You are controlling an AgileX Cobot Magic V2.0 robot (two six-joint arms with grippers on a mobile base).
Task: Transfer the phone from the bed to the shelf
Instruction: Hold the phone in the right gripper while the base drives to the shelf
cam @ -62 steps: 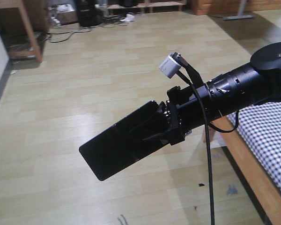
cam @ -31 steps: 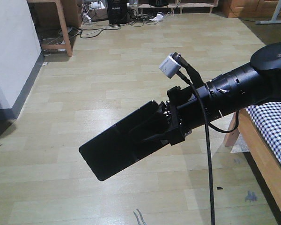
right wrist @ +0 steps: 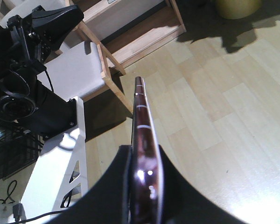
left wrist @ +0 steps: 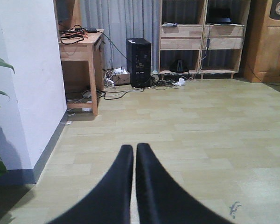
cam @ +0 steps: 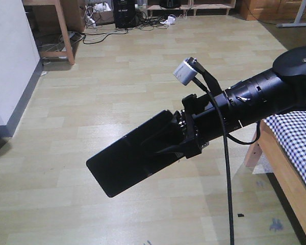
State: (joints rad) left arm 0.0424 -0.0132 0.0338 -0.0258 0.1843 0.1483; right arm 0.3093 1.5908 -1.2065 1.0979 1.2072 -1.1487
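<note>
1. We see the phone (cam: 123,166) held in the air above the wooden floor (cam: 117,76), left of the bed (cam: 296,145).
2. Our right fingers (right wrist: 177,196) clamp it from both sides.
3. Our left fingers (left wrist: 114,186) sit nearly together, gripping nothing.
4. A wooden shelf (left wrist: 203,44) stands by the far wall.

The right arm (cam: 260,97) is a black cylinder with a white boxy block (cam: 184,72) and thin black cable (cam: 227,173); the left gripper (left wrist: 134,148) has black tapered fingers (left wrist: 115,186).

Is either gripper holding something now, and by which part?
The right gripper holds the phone by one short end, fingers on both flat faces. The left gripper is shut, empty.
</note>
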